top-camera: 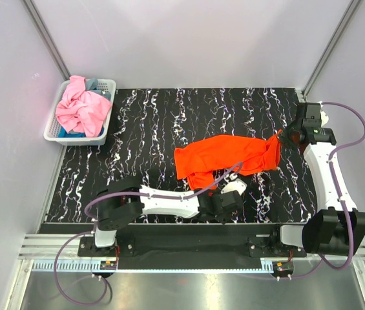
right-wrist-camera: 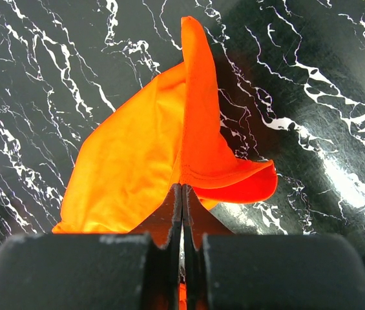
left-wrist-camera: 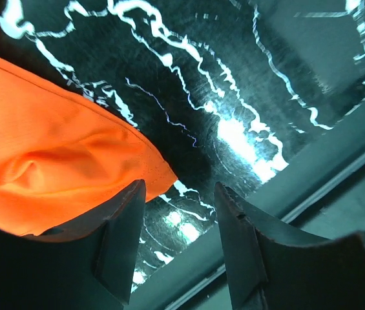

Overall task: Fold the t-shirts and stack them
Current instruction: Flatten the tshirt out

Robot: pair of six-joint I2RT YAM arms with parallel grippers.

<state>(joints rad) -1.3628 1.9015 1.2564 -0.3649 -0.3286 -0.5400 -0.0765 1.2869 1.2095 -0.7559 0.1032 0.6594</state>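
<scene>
The bright orange t-shirt (top-camera: 224,157) lies bunched in the middle of the black marbled table. My right gripper (top-camera: 279,138) is shut on its right end and holds that end lifted; the right wrist view shows the cloth (right-wrist-camera: 137,148) pinched between the closed fingers (right-wrist-camera: 182,190). My left gripper (top-camera: 232,194) is open and empty by the shirt's near edge. In the left wrist view the shirt's corner (left-wrist-camera: 53,155) lies just beyond the left fingertip (left-wrist-camera: 123,226), with bare table between the jaws (left-wrist-camera: 179,213). The pink t-shirt (top-camera: 82,106) and the blue-grey one (top-camera: 92,84) lie crumpled in the basket.
The white lattice basket (top-camera: 108,116) stands at the table's far left corner. White walls enclose the table on three sides. The table's near edge and a metal rail (top-camera: 188,227) run just behind my left gripper.
</scene>
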